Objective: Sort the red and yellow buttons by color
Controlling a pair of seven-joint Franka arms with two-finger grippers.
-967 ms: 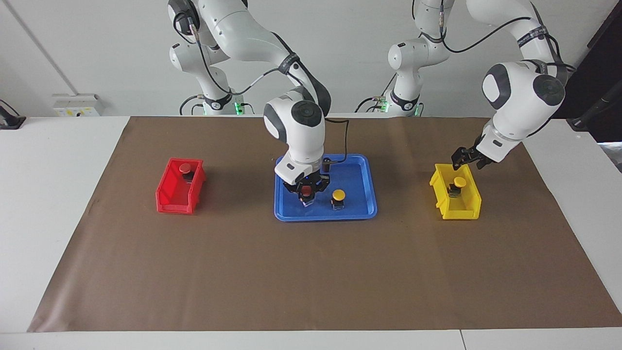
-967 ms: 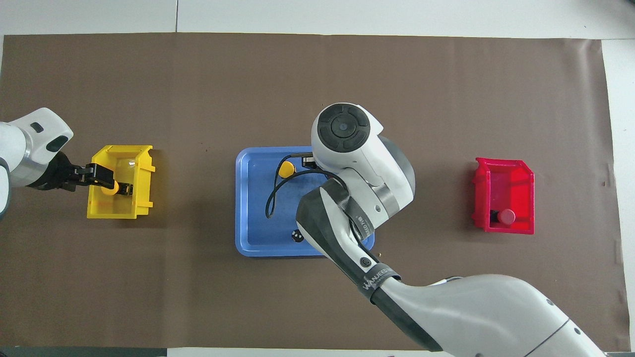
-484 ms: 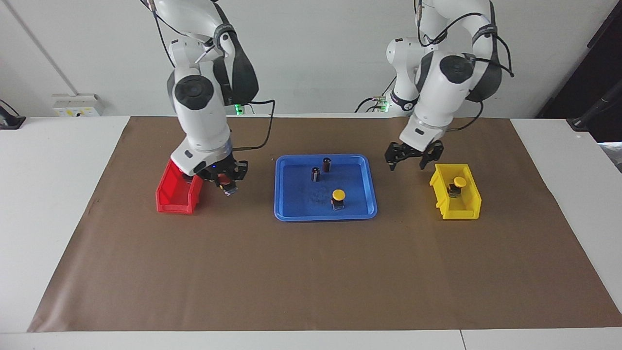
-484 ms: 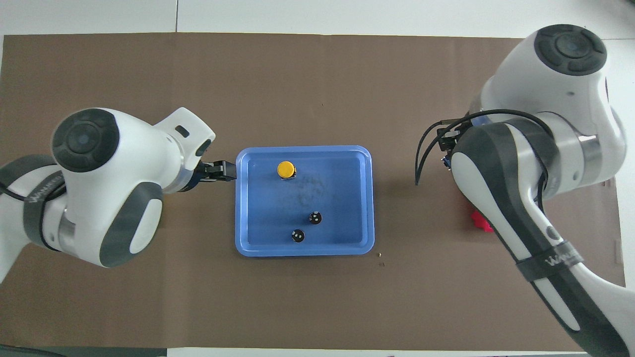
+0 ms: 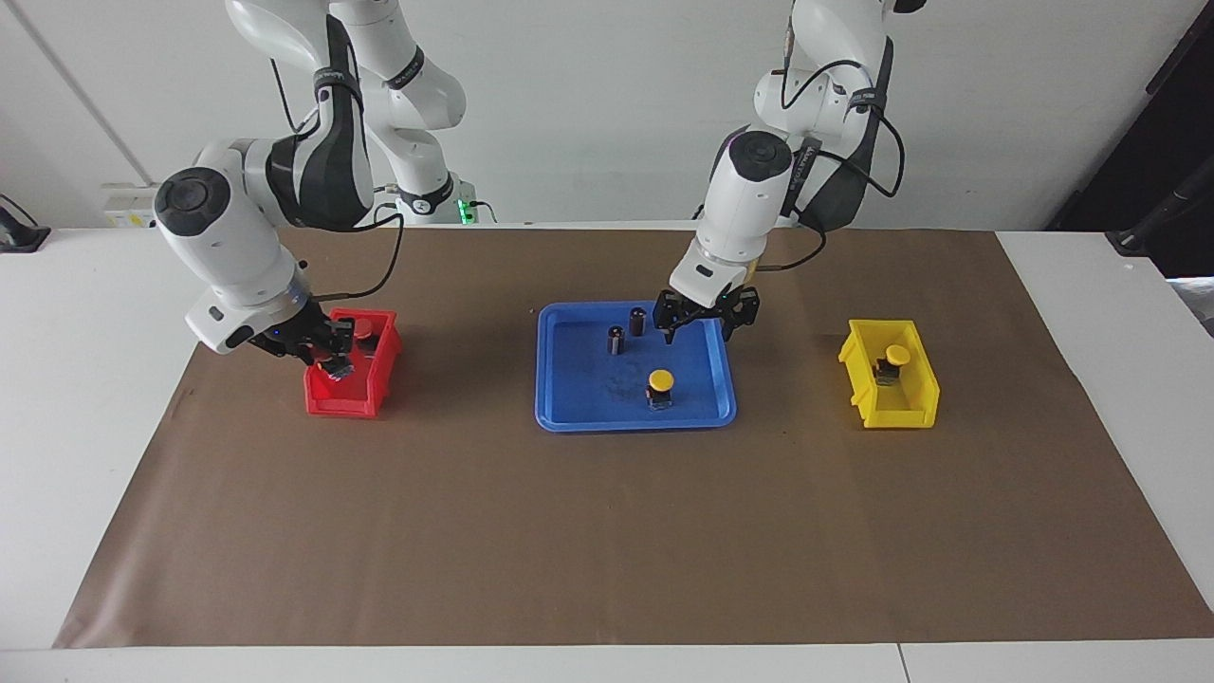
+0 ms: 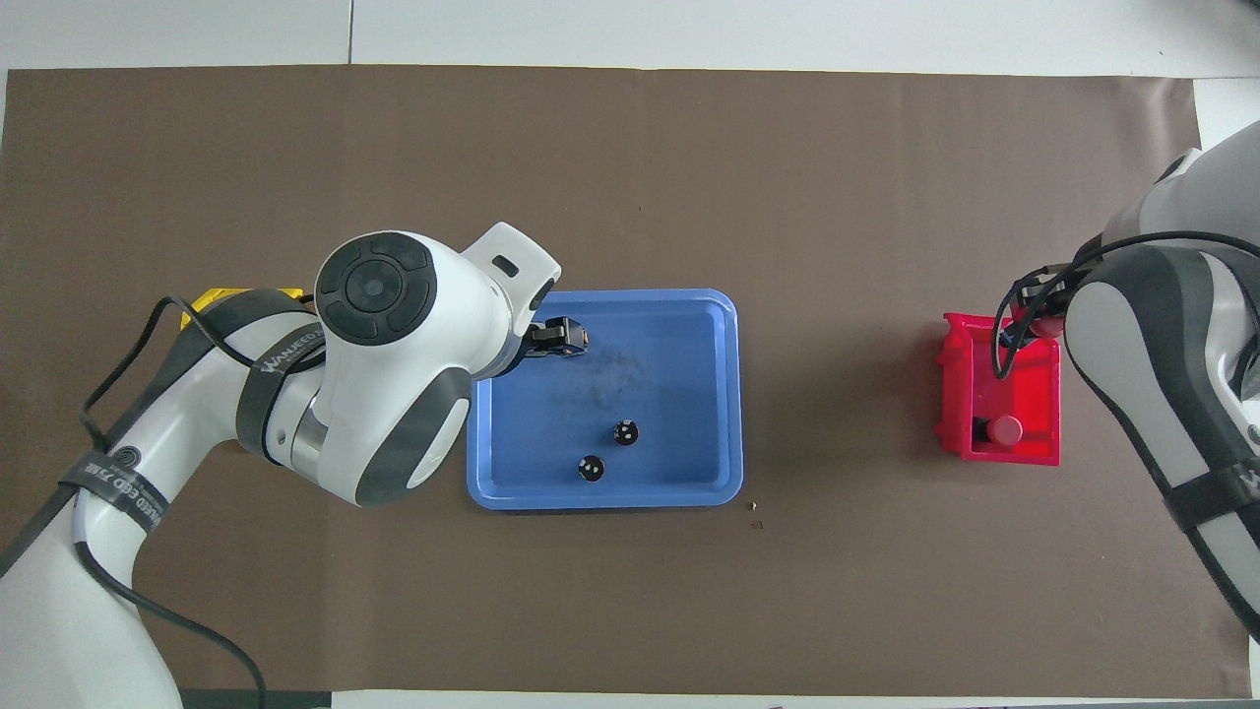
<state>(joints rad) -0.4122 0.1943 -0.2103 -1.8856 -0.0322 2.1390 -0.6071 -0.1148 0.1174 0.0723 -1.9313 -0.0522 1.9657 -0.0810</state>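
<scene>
The right hand [image 5: 331,359] has carried the second red button [image 5: 338,369] from the tray [image 5: 634,423] to the red bin [image 5: 343,400]. It hangs over the bin, clenched on that button, beside the first red button [image 5: 361,328] already inside. Releasing it would complete the red group. The held button's axis cannot be read between the fingers.

The left hand [image 5: 700,324] has left the yellow bin [image 5: 895,406] and now hangs over the tray, released and empty, above the last yellow button [image 5: 660,382]. That button stands upright on the tray, cap up, long axis vertical. Two dark cylinders [image 5: 627,331] stand nearer the robots.

The binned yellow button [image 5: 897,357] also stands cap up.
</scene>
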